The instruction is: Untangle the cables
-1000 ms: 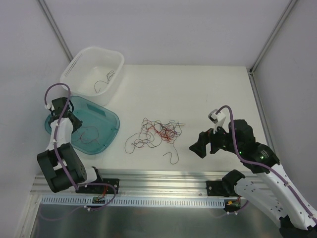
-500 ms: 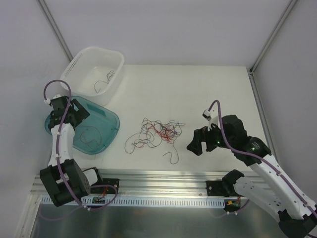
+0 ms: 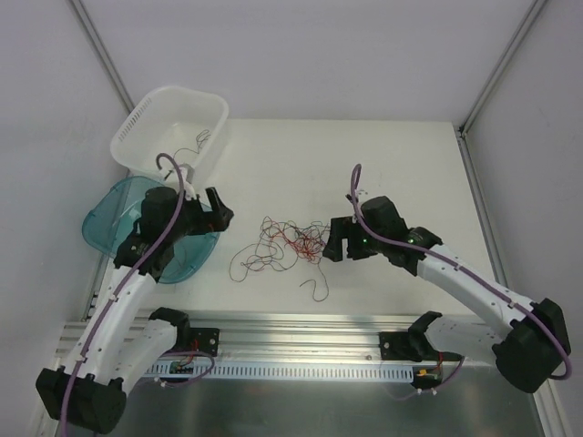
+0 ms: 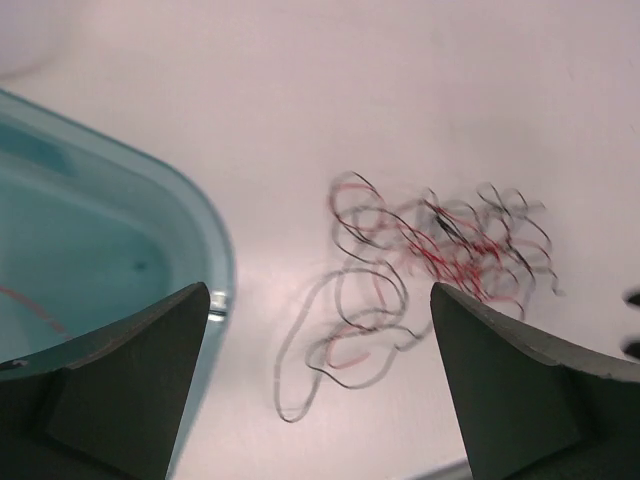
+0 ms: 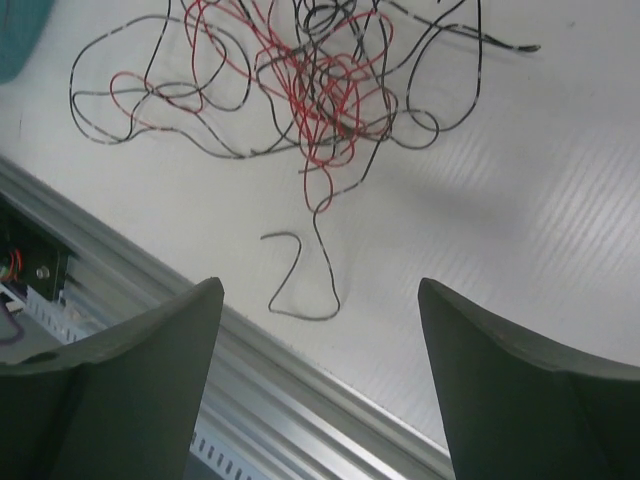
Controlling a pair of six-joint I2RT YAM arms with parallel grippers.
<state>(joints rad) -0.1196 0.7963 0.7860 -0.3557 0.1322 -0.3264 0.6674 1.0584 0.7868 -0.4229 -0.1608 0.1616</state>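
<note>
The cables (image 3: 287, 244) lie as a loose tangle of thin red and dark strands on the white table; they also show in the left wrist view (image 4: 440, 240) and the right wrist view (image 5: 320, 90). A dark hooked end (image 3: 316, 288) trails toward the front edge. My left gripper (image 3: 217, 211) hangs open just left of the tangle, over the teal tray's right rim. Its jaws (image 4: 318, 290) are wide apart with nothing between them. Open and empty too, my right gripper (image 3: 337, 238) is at the tangle's right edge, with the hooked strand (image 5: 300, 290) below its fingers (image 5: 320, 285).
A teal tray (image 3: 102, 228) sits at the left, with a reddish strand (image 4: 30, 305) inside it. Behind it stands a white basket (image 3: 146, 127) holding a few dark strands (image 3: 189, 150). An aluminium rail (image 3: 291, 323) runs along the table's front edge.
The left arm swung right from over the teal tray toward the tangle, and its gripper opened. The right arm reached left up to the tangle's right side.
</note>
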